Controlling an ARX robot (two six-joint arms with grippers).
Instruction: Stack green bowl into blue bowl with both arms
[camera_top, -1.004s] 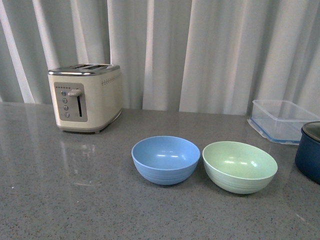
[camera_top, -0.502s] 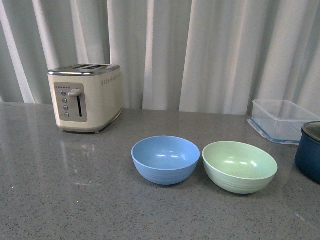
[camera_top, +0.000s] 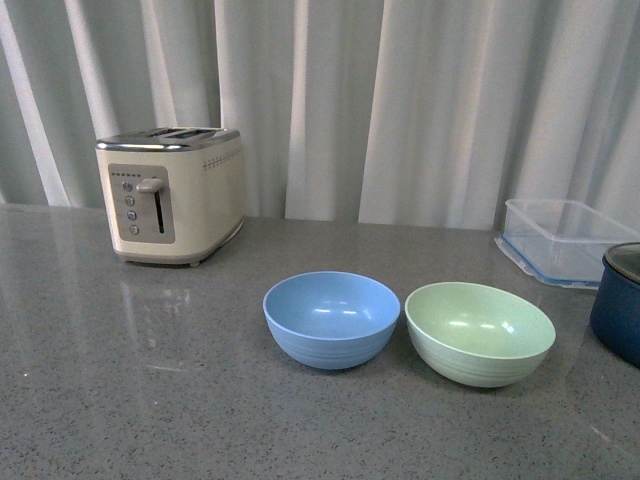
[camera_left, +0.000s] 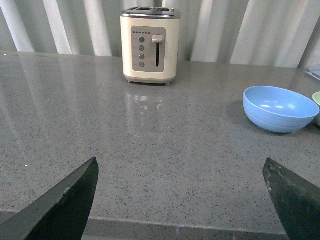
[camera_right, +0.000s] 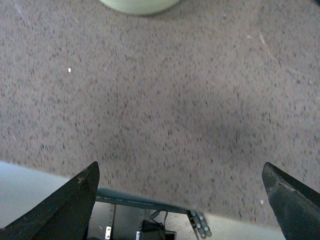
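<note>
The place reads as a kitchen. A grey speckled stone countertop (camera_top: 120, 400) carries a cream two-slot toaster (camera_top: 172, 195), a clear plastic food container (camera_top: 560, 245), a dark blue pot (camera_top: 618, 310), a blue bowl (camera_top: 331, 320) and a green bowl (camera_top: 479, 335). Pale pleated curtains (camera_top: 420, 100) close off the back. A metal frame (camera_right: 150, 205) and wiring show under the counter's edge (more test set-up than home).
</note>
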